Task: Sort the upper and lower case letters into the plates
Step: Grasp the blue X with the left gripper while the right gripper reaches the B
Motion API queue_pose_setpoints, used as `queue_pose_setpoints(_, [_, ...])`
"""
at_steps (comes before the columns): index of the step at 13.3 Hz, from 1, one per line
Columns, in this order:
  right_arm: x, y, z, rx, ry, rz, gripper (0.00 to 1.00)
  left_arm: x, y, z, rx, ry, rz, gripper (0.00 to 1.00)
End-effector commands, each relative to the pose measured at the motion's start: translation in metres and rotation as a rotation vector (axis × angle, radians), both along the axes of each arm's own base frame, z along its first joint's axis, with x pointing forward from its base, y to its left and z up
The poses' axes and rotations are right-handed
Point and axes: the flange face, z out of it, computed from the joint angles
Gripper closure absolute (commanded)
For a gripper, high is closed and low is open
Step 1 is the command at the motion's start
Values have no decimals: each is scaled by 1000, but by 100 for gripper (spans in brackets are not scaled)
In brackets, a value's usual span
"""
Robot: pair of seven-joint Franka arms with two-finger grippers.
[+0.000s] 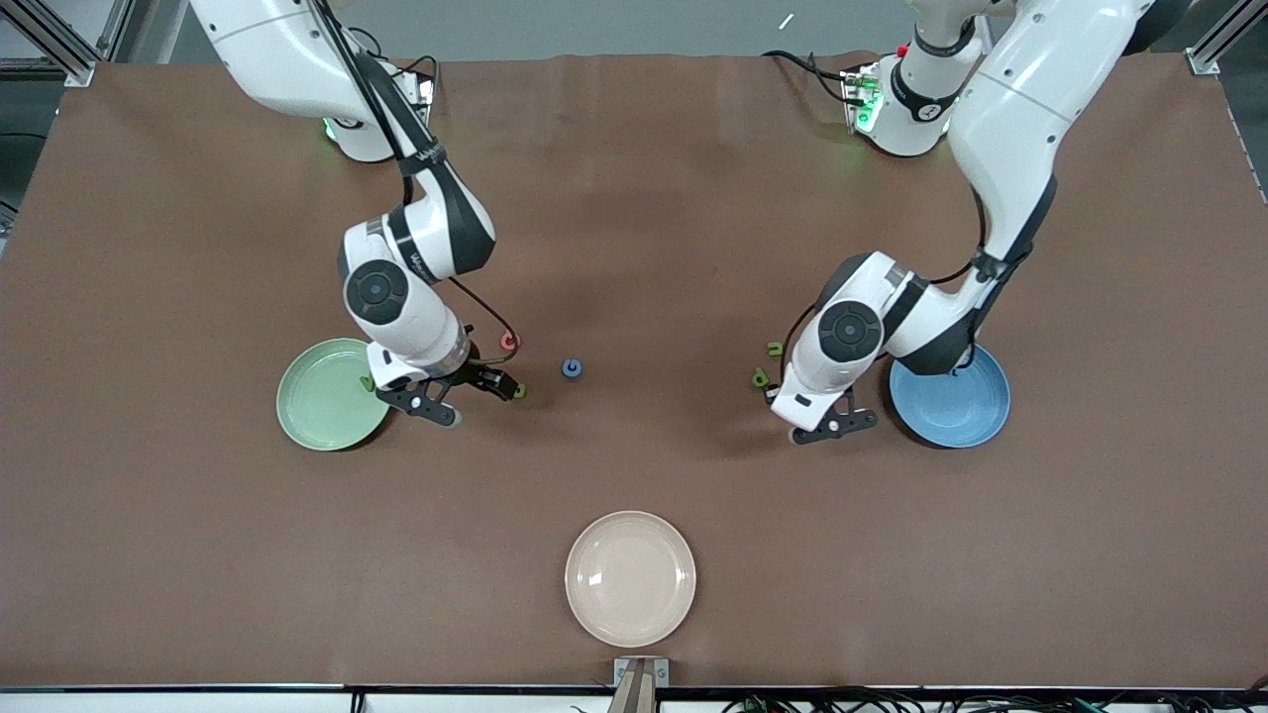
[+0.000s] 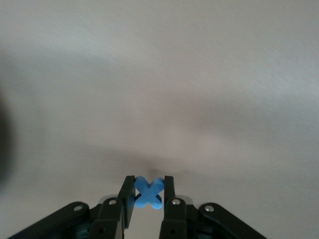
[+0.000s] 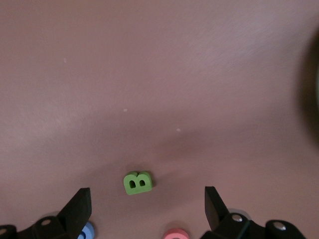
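Broadly, the brown bench [image 1: 634, 198] fills the front view. The two arms come down from the top edge of that view. The right arm [image 1: 416, 248] bends toward the green plate [image 1: 322, 396], and the left arm [image 1: 1001, 149] bends toward the blue plate [image 1: 956, 406].

Both plates sit at mid-height in the frame, the green one at the right arm's end and the blue one at the left arm's end. The left arm's elbow covers part of the blue plate's upper rim. A cream plate [image 1: 630, 578] lies low in the frame at its middle, nearest the camera.

The right gripper [image 1: 471, 396] is just beside the green plate, toward the middle of the bench. Its fingers stand wide apart, and in its wrist view it [image 3: 147, 199] is over a green B [image 3: 137, 182] that lies flat on the bench.

The left gripper [image 1: 837, 424] is just beside the blue plate, also toward the middle. In its wrist view it [image 2: 148, 186] is clamped on a blue X [image 2: 148, 193], with a finger against each side.

A red letter [image 1: 509, 342] and a blue letter [image 1: 572, 368] lie near the right gripper, around the middle of the frame. Two green letters [image 1: 775, 348] lie close together by the left arm's wrist. Another green piece [image 1: 367, 383] shows at the green plate's rim, but its shape is too small to read.
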Motion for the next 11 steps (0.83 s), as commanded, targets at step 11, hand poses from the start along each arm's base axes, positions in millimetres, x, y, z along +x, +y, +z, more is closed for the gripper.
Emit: queue_pose_setpoints(11, [-23,30,-59,-29,13,40,19,-11,233,11,29,38,-265,93])
